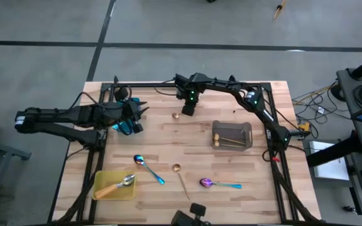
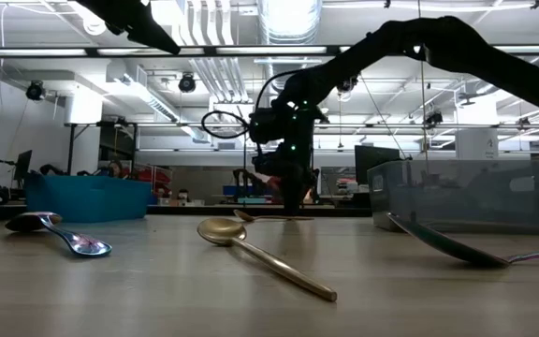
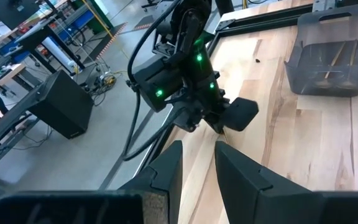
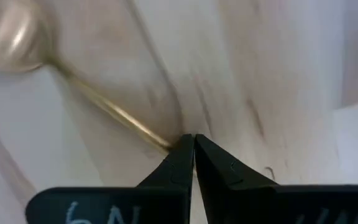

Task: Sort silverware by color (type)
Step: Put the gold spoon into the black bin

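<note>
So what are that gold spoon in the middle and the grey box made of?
The gold spoon looks like polished metal with a gold finish: it glints and mirrors the lights. The grey box looks like smoky translucent plastic, since shapes behind it show dimly through its walls. Neither is certain.

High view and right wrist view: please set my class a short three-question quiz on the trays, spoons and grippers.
1. True or false: the grey tray holds teal-handled spoons.
2. The right gripper is shut on: A) an orange handle; B) the handle of a gold spoon; C) a tray rim.
3. Which tray does the left gripper hover over?

Key: 1 false, gold ones; 2 B; 3 the teal tray.
</note>
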Action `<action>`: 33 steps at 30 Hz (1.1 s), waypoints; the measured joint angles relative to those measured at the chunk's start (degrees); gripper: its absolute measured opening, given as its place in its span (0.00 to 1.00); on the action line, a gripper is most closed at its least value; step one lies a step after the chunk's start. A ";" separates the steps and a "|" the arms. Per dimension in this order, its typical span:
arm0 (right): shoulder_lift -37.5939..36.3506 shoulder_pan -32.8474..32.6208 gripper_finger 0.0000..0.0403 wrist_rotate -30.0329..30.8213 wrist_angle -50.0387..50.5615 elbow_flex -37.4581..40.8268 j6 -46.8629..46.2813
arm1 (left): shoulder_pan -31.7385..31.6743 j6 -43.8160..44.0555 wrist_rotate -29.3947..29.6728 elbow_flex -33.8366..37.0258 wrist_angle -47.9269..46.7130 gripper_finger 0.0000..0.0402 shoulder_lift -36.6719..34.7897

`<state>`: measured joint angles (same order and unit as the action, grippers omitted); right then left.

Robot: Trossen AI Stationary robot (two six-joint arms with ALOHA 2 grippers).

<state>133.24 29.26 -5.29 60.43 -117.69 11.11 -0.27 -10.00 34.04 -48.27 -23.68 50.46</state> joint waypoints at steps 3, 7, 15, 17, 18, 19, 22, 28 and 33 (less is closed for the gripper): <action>-0.98 -0.70 0.02 -0.85 -0.56 0.09 4.19 | 0.00 0.10 -0.02 0.02 -0.56 0.19 0.00; -2.64 -2.03 0.02 -2.64 -1.51 0.09 12.25 | 0.00 1.40 -0.04 0.13 -1.96 0.19 0.00; -2.75 -5.21 0.03 -6.19 -7.87 0.22 18.24 | 0.00 1.77 -0.04 0.13 -2.39 0.19 0.00; -2.71 -5.45 0.05 -5.68 -8.17 0.24 18.57 | 0.00 1.73 -0.04 0.13 -2.47 0.19 0.00; -2.66 -5.58 0.07 -5.64 -8.14 0.28 18.80 | 0.00 1.65 -0.04 0.13 -2.50 0.19 0.04; -2.66 -5.65 0.10 -5.58 -8.09 0.28 19.14 | 0.00 1.58 -0.04 0.13 -2.50 0.19 0.07; -2.66 -5.90 0.20 -5.25 -8.10 0.36 20.87 | 0.00 1.53 -0.07 0.20 -2.69 0.19 0.13; -2.62 -5.88 0.42 -5.19 -8.30 0.93 23.49 | 0.00 1.53 -0.07 0.22 -2.88 0.19 0.13; -2.61 -5.75 0.48 -5.15 -8.59 3.02 24.92 | 0.00 1.53 -0.07 0.57 -3.11 0.19 0.13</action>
<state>130.63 23.51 -10.44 51.83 -114.67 36.03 -0.27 -8.47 33.97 -47.70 -26.79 50.59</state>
